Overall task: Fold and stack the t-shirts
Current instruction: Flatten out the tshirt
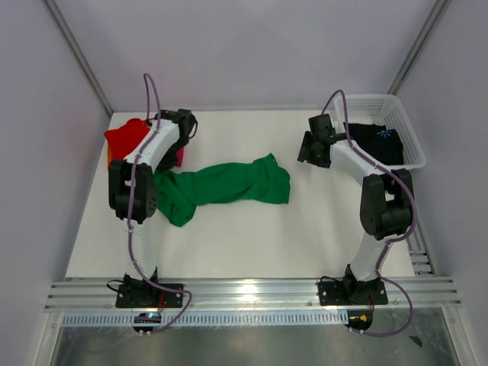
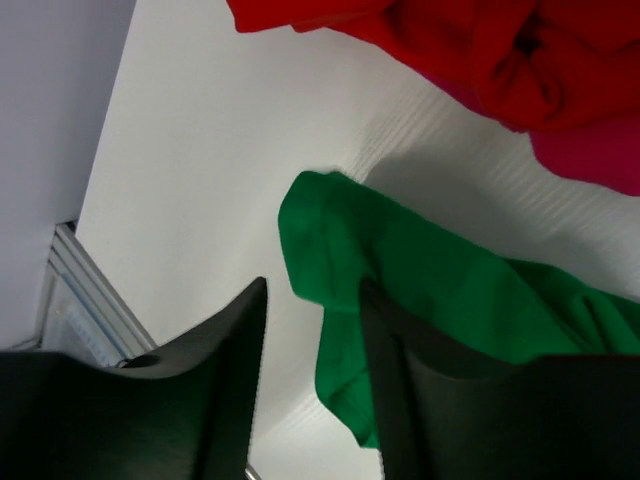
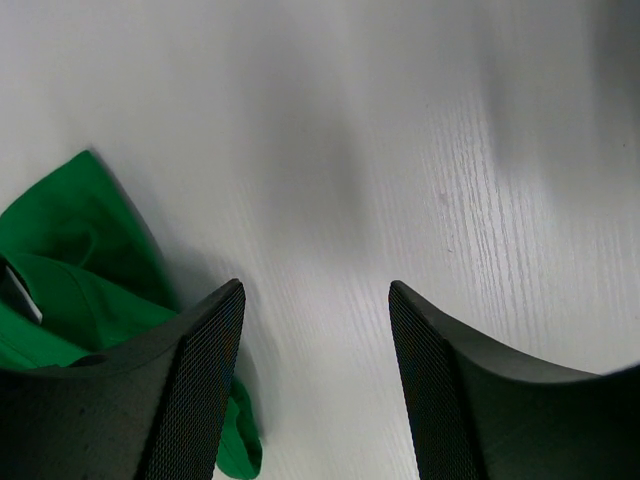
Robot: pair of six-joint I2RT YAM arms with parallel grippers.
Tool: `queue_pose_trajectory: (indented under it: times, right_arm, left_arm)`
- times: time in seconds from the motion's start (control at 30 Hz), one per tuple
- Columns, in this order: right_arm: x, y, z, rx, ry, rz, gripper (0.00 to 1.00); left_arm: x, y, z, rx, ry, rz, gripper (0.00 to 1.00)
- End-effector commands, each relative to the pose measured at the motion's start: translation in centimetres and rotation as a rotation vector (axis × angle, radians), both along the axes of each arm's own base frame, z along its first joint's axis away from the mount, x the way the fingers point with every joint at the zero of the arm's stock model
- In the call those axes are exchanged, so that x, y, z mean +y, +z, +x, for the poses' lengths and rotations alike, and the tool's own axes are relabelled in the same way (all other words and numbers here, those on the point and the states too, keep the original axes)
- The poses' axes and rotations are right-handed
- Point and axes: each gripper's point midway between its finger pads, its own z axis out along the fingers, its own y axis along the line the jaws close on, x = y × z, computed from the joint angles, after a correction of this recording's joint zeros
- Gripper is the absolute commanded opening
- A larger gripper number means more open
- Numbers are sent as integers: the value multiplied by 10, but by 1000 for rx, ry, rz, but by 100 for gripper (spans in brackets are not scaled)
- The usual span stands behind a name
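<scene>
Clearly the green shirt (image 1: 221, 187) is the one in hand: it lies bunched in a long rope across the worktop (image 1: 252, 244), running from just beside the left arm out to the middle. The red shirt (image 1: 126, 137) sits crumpled at the far left with the pink shirt (image 2: 590, 150) touching it, partly beneath. The black shirt (image 1: 377, 141) lies in the basket (image 1: 415, 156) at the far right.

The left tool (image 2: 312, 300) is parted to a middling gap and holds nothing, with the green shirt's left end just beyond its tips. The right tool (image 3: 315, 290) is spread wide over bare worktop, gripping nothing, and the green cloth lies off to its left.

I judge the cloth light, limp and not slippery. It should sag and drag when lifted, and bunched layers could come up together. The best hold is probably a pinch at each end, at a hem corner or shoulder seam, so the two arms can pull it flat.

A small white tag (image 3: 20, 290) shows inside the green folds, but nothing on it is legible. The blue print (image 1: 385, 135) on the black shirt is too small to read.
</scene>
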Motion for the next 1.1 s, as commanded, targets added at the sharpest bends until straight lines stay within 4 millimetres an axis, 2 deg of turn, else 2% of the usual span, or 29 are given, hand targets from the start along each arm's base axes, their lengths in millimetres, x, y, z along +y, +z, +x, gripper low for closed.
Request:
queue_pose_trajectory:
  times: [0.0,0.1,0.17,0.23,0.3,0.33,0.37,0.4,0.43,0.47,0.5,0.53,0.57,0.6,0.67,0.8,0.9,0.93,1.07]
  right_arm:
    - [-2,16,-1,-48,12,-2,64]
    - [3,6,-5,-29,21,20,64]
    - [5,1,-7,-20,30,31,64]
    - [10,-3,-12,-17,53,50,64]
    - [15,6,-11,-64,80,50,64]
    - [15,3,-17,-65,91,46,64]
    - [22,8,-17,-94,112,47,64]
    - [23,10,-24,-107,130,42,64]
    - [28,14,-26,-126,146,44,64]
    - [38,18,-28,-157,174,45,64]
    - [40,14,-34,-156,187,37,64]
    - [44,23,-37,-184,201,35,64]
    - [46,25,-37,-203,202,26,64]
    - [50,23,-44,-202,214,23,64]
    - [52,31,-48,-227,208,31,64]
    - [56,30,-56,-227,205,43,64]
    - [57,29,-55,-225,207,42,64]
    - [58,28,-56,-221,208,40,64]
    - [58,31,-55,-225,208,40,64]
  left_arm:
    - [6,64,-47,121,-32,-13,49]
    - [-1,89,-44,46,-56,-77,59]
    - [-4,96,-47,36,-62,-99,64]
    - [-9,101,-51,21,-67,-143,67]
    - [-23,93,-59,43,-65,-234,67]
    - [-29,95,-65,23,-57,-282,67]
    - [-48,89,-64,1,-59,-395,67]
    - [-55,71,-76,35,-45,-442,67]
    - [-62,64,-79,23,-41,-488,67]
    - [-69,66,-84,-33,-10,-542,67]
    - [-78,45,-90,-26,9,-594,67]
    - [-80,38,-94,-32,25,-608,67]
    - [-80,37,-98,-61,57,-617,67]
    - [-82,22,-107,-38,77,-620,66]
    - [-88,13,-116,-26,91,-626,66]
    - [-101,-15,-135,16,90,-618,66]
    - [-116,-34,-137,-4,91,-660,66]
    - [-129,-39,-130,-31,76,-706,65]
    - [-142,-55,-127,-53,66,-736,65]
